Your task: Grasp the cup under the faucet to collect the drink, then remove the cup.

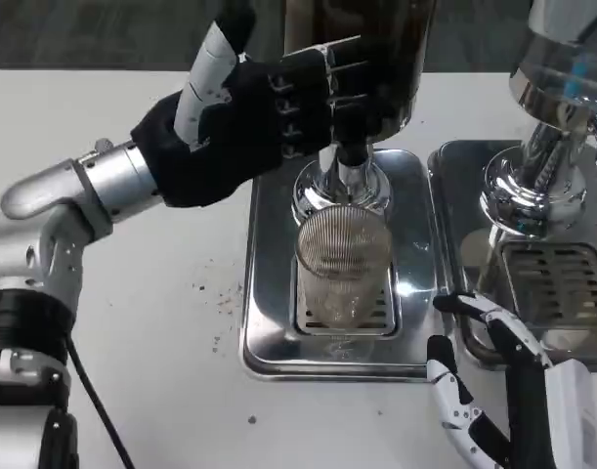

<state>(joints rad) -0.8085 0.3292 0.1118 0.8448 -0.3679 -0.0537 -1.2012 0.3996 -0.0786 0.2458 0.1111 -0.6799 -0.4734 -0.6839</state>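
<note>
A clear ribbed cup (342, 264) stands upright on the steel drip tray (269, 293), directly under the faucet (349, 156) of the dark drink dispenser (362, 49). My left hand (254, 117) is raised at the upper left, its black palm side facing the camera and its fingers reaching across the front of the dispenser just above the faucet. Whether they press anything I cannot tell. My right hand (503, 391) sits low at the lower right, to the right of the tray's front corner, fingers apart, holding nothing and apart from the cup.
A second dispenser (562, 88) with its own drip tray and grille (557, 283) stands at the right, close to my right hand. Dark crumbs (220, 298) speckle the white table left of the tray.
</note>
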